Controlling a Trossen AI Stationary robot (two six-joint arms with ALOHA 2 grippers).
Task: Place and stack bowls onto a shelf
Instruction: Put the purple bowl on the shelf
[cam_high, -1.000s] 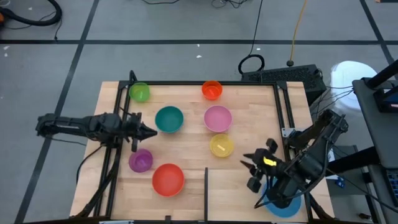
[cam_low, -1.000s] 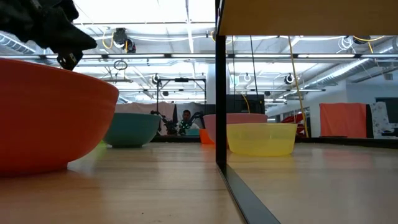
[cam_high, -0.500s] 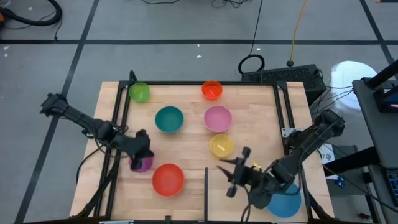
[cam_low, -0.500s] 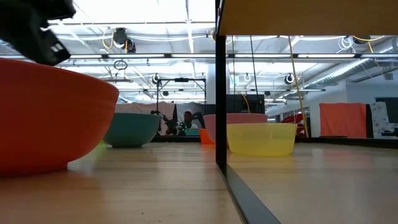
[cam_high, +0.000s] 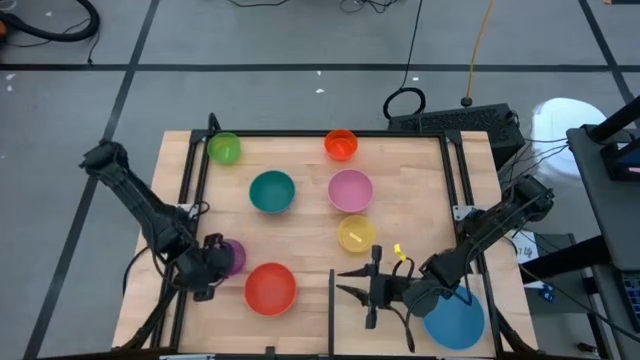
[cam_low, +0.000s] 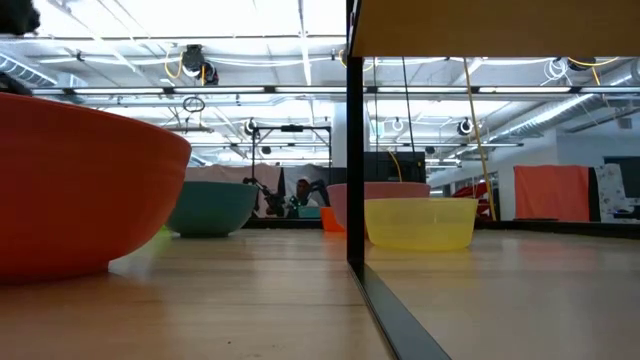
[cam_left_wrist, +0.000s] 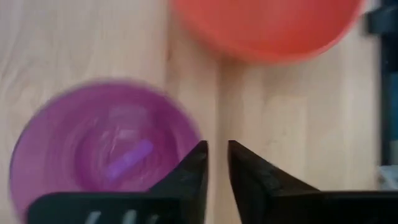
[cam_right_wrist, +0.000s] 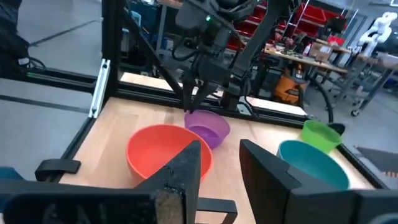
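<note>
From the high view I find my left gripper (cam_high: 204, 281) at lower left, jaws slightly apart and empty, over the purple bowl's (cam_high: 231, 257) rim; I would centre that rim between the fingers before closing, while my right gripper (cam_high: 362, 292), parted and empty, waits bottom centre.

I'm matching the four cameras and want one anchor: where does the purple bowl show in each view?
High view: purple bowl at the table's left edge, beside the left tool.
Low view: not in it.
Left wrist view: fills the lower left, at the tool's fingers.
Right wrist view: mid-picture, behind the red bowl.
Shared landmark: the red bowl, next to it in all three.
</note>
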